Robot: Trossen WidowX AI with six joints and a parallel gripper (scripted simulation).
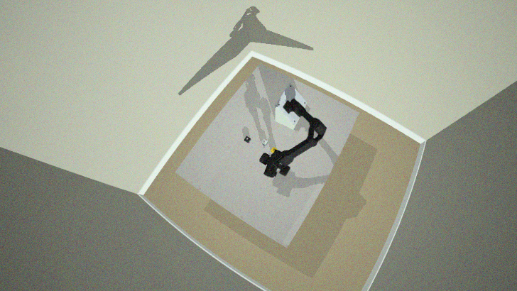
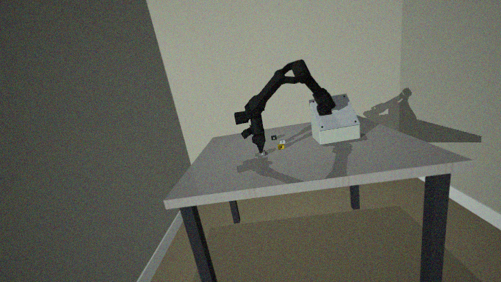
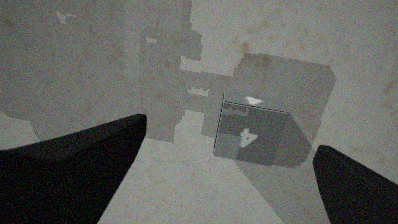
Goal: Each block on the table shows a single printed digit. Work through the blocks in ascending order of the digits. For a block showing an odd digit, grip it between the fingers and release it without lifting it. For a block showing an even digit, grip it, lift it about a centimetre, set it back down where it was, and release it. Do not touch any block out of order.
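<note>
A grey block [image 3: 267, 142] [image 2: 263, 154] with a white digit 4 stands on the table. My gripper [image 3: 229, 138] [image 2: 261, 153] is open and empty, low at this block. In the wrist view the block shows between the spread fingertips, nearer the right one; I see no contact. The top view has the fingertips and this block hidden under the arm. A yellow block [image 1: 273, 149] [image 2: 281, 146], a white block [image 1: 264, 142] [image 2: 282, 142] and a black block [image 1: 247, 139] [image 2: 273, 137] stand apart from the gripper. Their digits are too small to read.
The arm's pale base box [image 1: 285, 118] [image 2: 338, 135] stands on the table [image 1: 216, 162] [image 2: 217, 175], beyond the yellow and white blocks. The yellow and white blocks stand close together, with the black one farther off. Arm shadows fall across the table.
</note>
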